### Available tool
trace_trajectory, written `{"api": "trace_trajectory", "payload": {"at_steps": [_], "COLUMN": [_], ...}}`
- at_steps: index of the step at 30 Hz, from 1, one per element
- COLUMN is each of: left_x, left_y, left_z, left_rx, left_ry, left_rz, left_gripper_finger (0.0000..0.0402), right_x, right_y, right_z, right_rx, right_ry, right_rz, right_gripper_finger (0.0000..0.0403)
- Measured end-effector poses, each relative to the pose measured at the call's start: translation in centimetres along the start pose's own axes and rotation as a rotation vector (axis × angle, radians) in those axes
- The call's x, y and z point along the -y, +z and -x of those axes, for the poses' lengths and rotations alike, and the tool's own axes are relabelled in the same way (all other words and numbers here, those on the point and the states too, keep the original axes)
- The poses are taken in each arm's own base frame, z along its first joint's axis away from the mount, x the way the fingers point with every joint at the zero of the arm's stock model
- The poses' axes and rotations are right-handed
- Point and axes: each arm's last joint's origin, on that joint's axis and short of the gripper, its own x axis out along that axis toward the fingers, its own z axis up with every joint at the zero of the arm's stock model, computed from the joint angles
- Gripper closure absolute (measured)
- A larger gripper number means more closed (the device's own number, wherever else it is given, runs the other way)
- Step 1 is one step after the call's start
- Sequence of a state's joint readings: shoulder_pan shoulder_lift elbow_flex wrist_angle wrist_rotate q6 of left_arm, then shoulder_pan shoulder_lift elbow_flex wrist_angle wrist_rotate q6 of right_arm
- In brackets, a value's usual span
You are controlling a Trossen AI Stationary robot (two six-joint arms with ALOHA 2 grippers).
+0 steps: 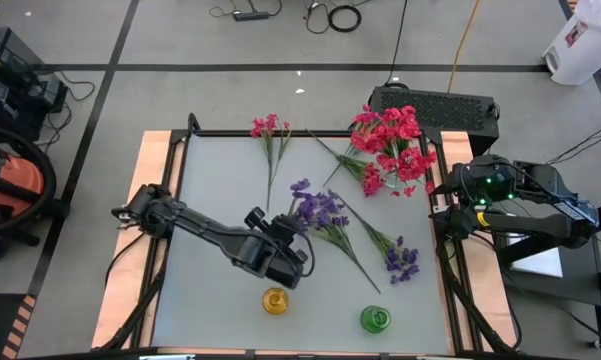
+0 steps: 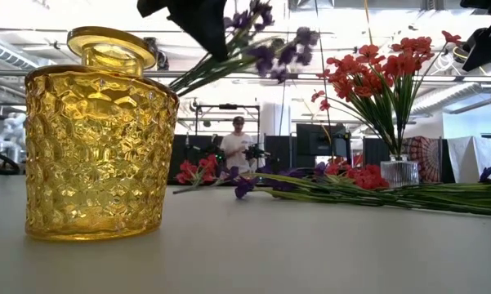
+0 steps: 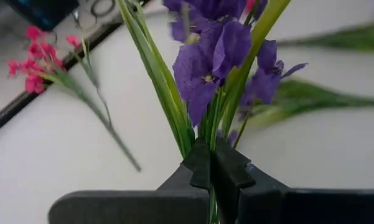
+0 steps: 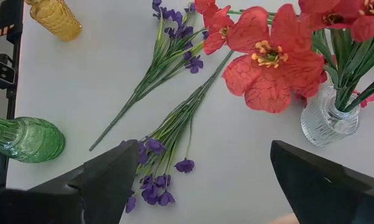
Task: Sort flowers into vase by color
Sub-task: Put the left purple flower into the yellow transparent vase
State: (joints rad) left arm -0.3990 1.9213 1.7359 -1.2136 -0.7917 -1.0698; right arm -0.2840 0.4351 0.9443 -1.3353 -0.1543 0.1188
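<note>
My left gripper [image 1: 285, 232] is shut on a purple flower sprig [image 1: 315, 207], which it carries in the air over the middle of the table; the low view shows the sprig [image 2: 261, 49] above and behind the yellow vase [image 1: 274, 300]. A green vase [image 1: 375, 319] stands at the near edge. Two more purple sprigs [image 1: 400, 260] lie flat on the table, and a pink sprig [image 1: 270, 135] lies at the far side. Red flowers [image 1: 390, 145] stand in a clear glass vase [image 4: 327, 118]. My right gripper [image 4: 205, 186] waits open at the table's right edge. My left gripper pinches the purple sprig's bundle of green stems and leaves [image 3: 205, 134] between its two fingers, below the blossoms. The blossoms [image 3: 218, 56] stick out beyond the fingertips. In the low view the sprig is lifted clear of the table and slants upward, blossoms highest.
The table has a black frame with wooden side strips [image 1: 160, 150]. A black box [image 1: 435, 105] sits beyond the far right corner. A person [image 2: 238, 151] stands in the room behind the table. Bare tabletop lies between the yellow vase and the left edge.
</note>
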Motion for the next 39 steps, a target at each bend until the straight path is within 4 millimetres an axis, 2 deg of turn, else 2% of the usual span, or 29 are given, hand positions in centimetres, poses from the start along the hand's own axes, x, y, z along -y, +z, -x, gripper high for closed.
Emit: {"api": "trace_trajectory", "payload": {"at_steps": [10, 18, 23, 30, 39], "left_x": [1.0, 1.2, 1.0, 0.2, -1.9], "left_y": [-0.9, -1.1, -1.7, -3.1, -4.8], "left_z": [1.8, 4.1, 6.3, 10.3, 15.7], "left_rx": [0.176, 0.331, 0.406, 0.511, 0.688], "left_ry": [0.005, -0.016, -0.046, -0.113, -0.193], "left_rz": [0.042, 0.084, 0.09, 0.083, 0.118], "left_gripper_finger": [0.04, 0.04, 0.04, 0.04, 0.04], "right_x": [0.0, 0.0, 0.0, 0.0, 0.0], "right_y": [0.0, 0.0, 0.0, 0.0, 0.0], "right_z": [0.0, 0.0, 0.0, 0.0, 0.0], "right_rx": [0.0, 0.0, 0.0, 0.0, 0.0], "right_ry": [0.0, 0.0, 0.0, 0.0, 0.0], "right_rz": [0.0, 0.0, 0.0, 0.0, 0.0], "right_gripper_finger": [0.0046, 0.0046, 0.0046, 0.0046, 0.0046]}}
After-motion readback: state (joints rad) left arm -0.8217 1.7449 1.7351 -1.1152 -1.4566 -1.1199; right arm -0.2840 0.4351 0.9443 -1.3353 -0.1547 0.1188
